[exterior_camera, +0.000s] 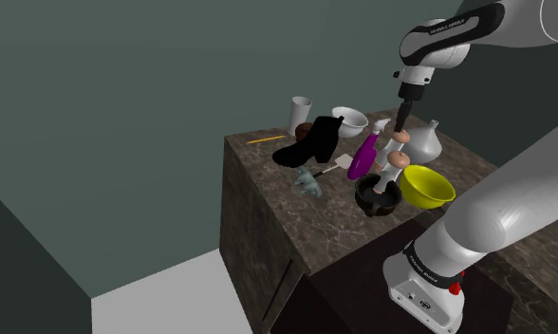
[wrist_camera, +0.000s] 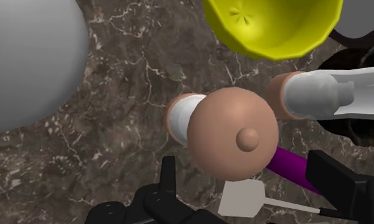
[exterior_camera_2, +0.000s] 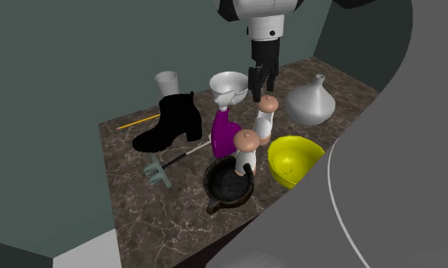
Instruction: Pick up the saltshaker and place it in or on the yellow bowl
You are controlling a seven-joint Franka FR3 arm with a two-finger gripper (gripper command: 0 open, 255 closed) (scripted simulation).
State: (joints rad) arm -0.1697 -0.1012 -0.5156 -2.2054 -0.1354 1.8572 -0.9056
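Stand, shoulder view: white arm base (exterior_camera: 424, 285) nearest, at 5 o'clock of the picture; the arm bends over the counter (exterior_camera: 334, 228)
Gripper, shoulder view: gripper (exterior_camera: 400, 120) points straight down, just above the saltshaker (exterior_camera: 398, 144); yellow bowl (exterior_camera: 429, 186) near, at 4 o'clock from the shaker
Axis: saltshaker upright, its long axis in line with the hand; a straight descent looks to be what the grasp calls for
Second exterior view: second shaker (exterior_camera_2: 246, 152) nearest, standing beside a black bowl (exterior_camera_2: 228, 190); saltshaker (exterior_camera_2: 266, 122) at 1 o'clock from it, directly under the gripper (exterior_camera_2: 262, 93); yellow bowl (exterior_camera_2: 295, 160) at 4 o'clock from the saltshaker; grey vase (exterior_camera_2: 310, 103) at 2 o'clock
Wrist view: fingers (wrist_camera: 168, 175) spread wide, gripping nothing; the saltshaker (wrist_camera: 233, 133) shows its tan knob centred between them, untouched; yellow bowl (wrist_camera: 287, 38) beyond the shaker, away from the fingers
Surface: dark veined top, crowded; black boot (exterior_camera_2: 169, 122) and purple bottle (exterior_camera_2: 228, 135) close by
Room: grey-green walls; pale floor (exterior_camera: 163, 304)
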